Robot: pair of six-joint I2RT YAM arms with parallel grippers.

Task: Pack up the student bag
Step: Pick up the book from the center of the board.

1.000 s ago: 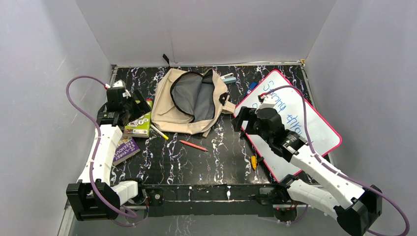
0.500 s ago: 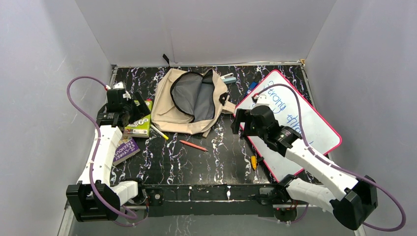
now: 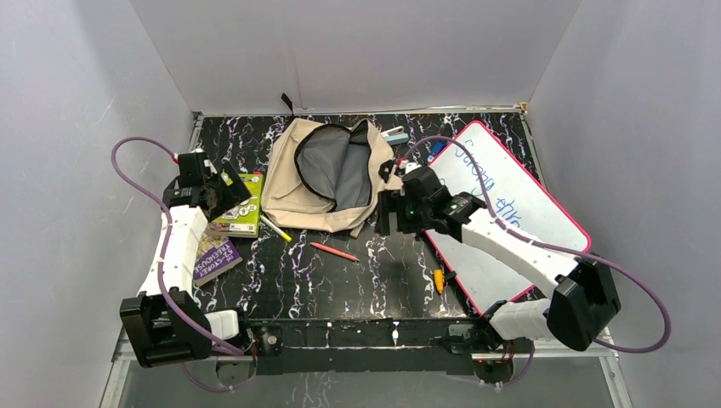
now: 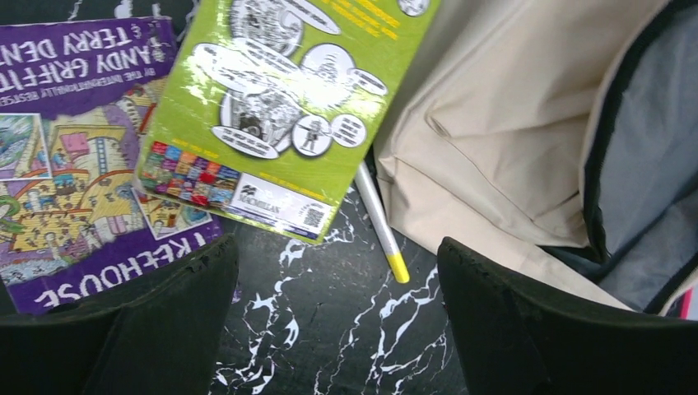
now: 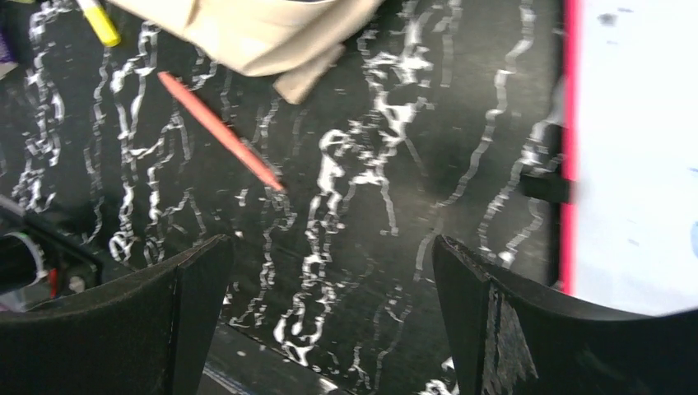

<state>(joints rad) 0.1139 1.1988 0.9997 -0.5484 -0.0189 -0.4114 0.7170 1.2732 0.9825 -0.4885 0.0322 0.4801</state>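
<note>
Whereas a second ago the right arm reached over the pink-framed whiteboard [image 3: 519,204], it has swung leftward, and the right gripper [image 3: 389,219] now hangs over bare black marbled bench [image 3: 340,289] between the whiteboard's left edge and the student bag [image 3: 285,191]. Its jaws are spread wide with nothing between them; the right wrist view shows the right gripper [image 5: 329,276] above the marbling, with the red pencil [image 5: 218,127] to its left and the whiteboard's pink frame at the right. The left arm has shifted a little toward the bench's left edge, and the left gripper [image 3: 228,194] sits over the green book [image 3: 242,217], released and empty. From the left wrist, the left gripper [image 4: 333,280] frames the green book [image 4: 280,107], the purple book [image 4: 74,148] partly under it, a yellow-tipped pen [image 4: 380,222] and the bag's cream flank [image 4: 494,123]. Nothing on the bench has moved.

The student bag lies flat at the middle of the far edge, just left of the whiteboard's far corner. Its long axis runs roughly from the far edge toward the near edge, leaning slightly to the right. The unzipped mouth faces up, showing grey lining, and a black strap trails off past the far edge.
</note>
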